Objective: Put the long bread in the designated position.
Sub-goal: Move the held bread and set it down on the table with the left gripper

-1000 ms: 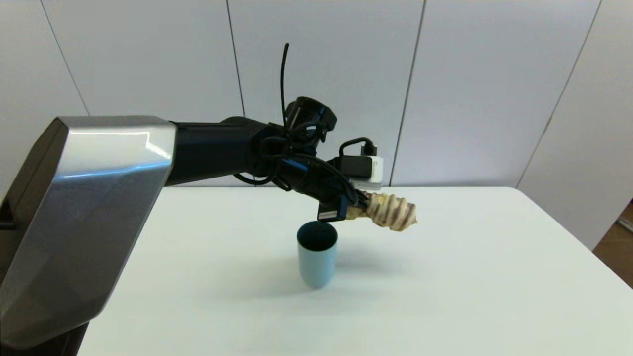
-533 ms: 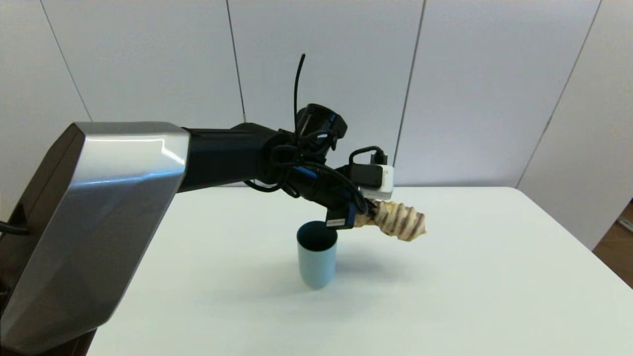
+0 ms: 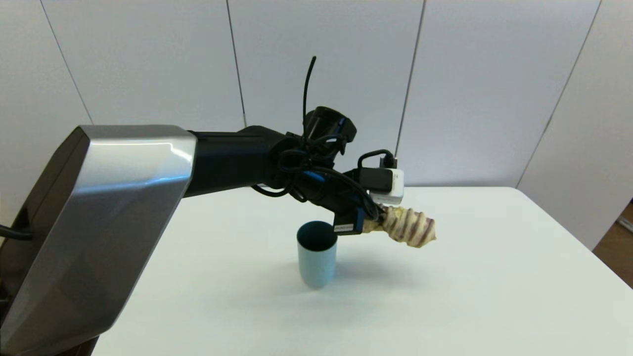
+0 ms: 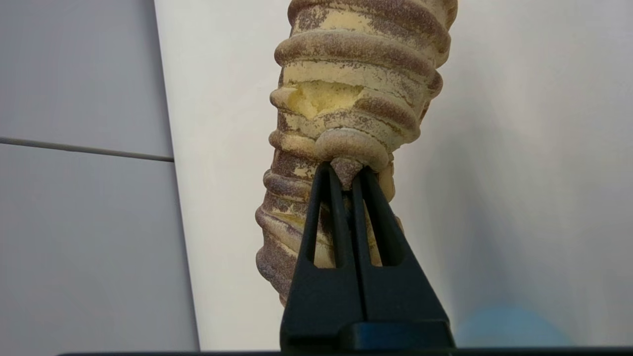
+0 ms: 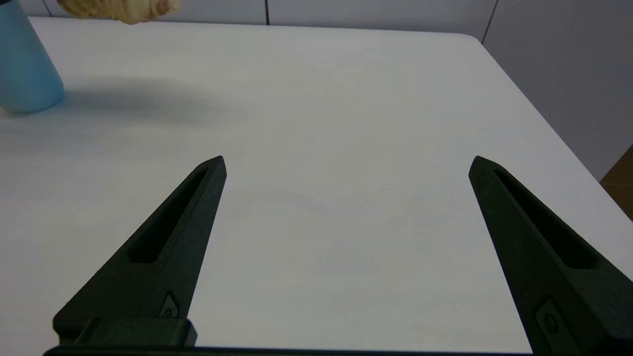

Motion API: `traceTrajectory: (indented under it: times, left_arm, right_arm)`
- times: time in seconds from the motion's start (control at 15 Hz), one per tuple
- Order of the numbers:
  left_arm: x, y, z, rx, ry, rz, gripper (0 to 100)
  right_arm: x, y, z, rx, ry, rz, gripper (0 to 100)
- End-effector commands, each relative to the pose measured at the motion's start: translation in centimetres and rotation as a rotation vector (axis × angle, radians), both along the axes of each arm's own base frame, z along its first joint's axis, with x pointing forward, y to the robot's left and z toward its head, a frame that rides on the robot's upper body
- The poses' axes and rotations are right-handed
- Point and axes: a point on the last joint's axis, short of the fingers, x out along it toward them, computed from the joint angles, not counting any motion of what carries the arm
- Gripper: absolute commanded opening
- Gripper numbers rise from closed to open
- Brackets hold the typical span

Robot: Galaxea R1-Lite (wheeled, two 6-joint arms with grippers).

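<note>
Pickup done, placement left: left gripper (image 3: 378, 223) clamped on the long bread (image 3: 409, 227), carried in air right of the light blue cup (image 3: 316, 254), above the white table (image 3: 494, 277); right gripper (image 5: 346, 165) parked, fingers wide apart.

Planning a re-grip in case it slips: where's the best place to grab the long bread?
Probably mid-length, fingers closing across its narrow width from above. The left gripper pinches only a ridge of the long bread, which juts out tilted above the table.

Rough, crusty long bread (image 4: 346, 99); matt black fingers (image 4: 326, 217)
</note>
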Motion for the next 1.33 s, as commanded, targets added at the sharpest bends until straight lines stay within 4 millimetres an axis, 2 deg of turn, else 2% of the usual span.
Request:
traceTrajectory:
  times: [0.07,1.33]
  left_arm:
    - [-0.3,-0.8,-0.8,0.008,0.022,-0.01,0]
    - [0.4,-1.7,-3.8,0.041,0.089,0.003,0]
  right_arm:
    - [0.0,0.0,0.0,-0.001,0.002,0.001,100]
    - [0.0,0.0,0.0,-0.001,0.002,0.001,100]
